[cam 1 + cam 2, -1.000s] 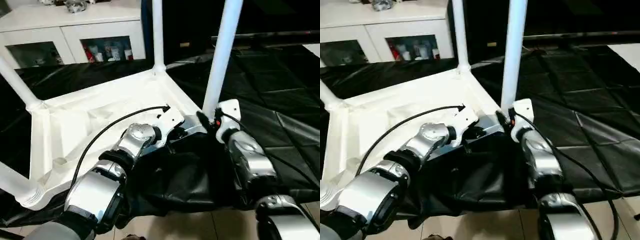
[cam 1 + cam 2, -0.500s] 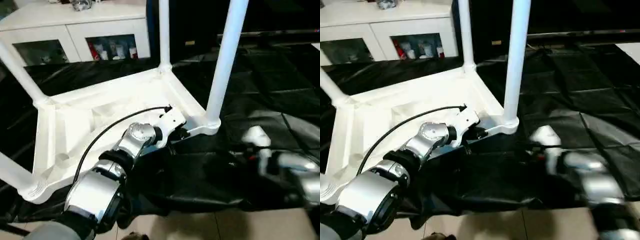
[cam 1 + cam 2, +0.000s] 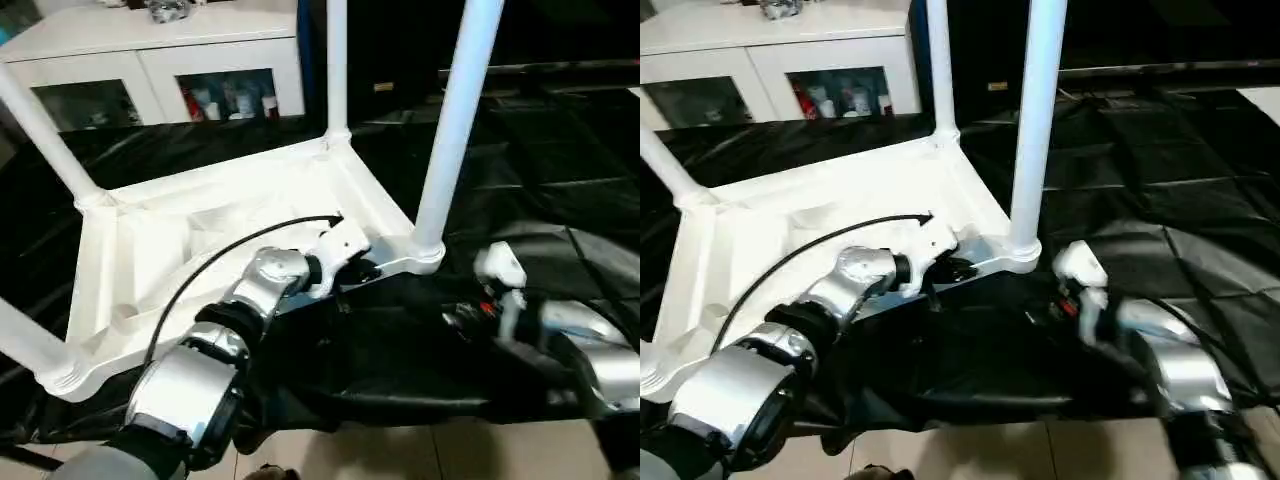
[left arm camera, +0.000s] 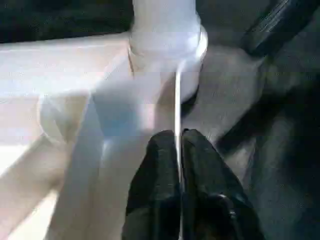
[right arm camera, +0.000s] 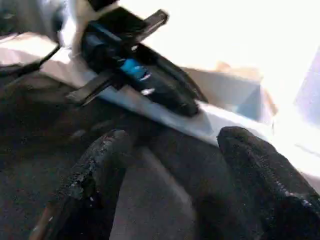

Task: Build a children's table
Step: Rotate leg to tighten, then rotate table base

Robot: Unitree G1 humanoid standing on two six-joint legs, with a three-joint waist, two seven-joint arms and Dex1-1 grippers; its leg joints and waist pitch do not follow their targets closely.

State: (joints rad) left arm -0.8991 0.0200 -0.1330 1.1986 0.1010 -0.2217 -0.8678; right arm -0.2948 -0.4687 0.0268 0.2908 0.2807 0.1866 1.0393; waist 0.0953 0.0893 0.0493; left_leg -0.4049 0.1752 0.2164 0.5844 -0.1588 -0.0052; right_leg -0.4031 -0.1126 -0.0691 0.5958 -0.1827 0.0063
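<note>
- The tabletop (image 3: 230,230) lies upside down on the black-draped table (image 3: 560,170), legs (four show) standing in its corner sockets; the nearest leg (image 3: 455,120) rises at its right corner.
- The left gripper (image 4: 179,165) pinches the tabletop's thin rim beside that leg's socket.
- The right gripper (image 5: 170,165) hangs spread, holding nothing, near that corner.
- A white cabinet (image 3: 150,60) stands behind.

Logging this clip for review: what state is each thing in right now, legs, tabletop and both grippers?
Tabletop: upside down on the black-draped table, ribbed underside up.
Legs: four in view, each standing in a corner socket.
Left gripper: shut on the tabletop's rim beside the near leg.
Right gripper: open, holding nothing, clear of the tabletop.
</note>
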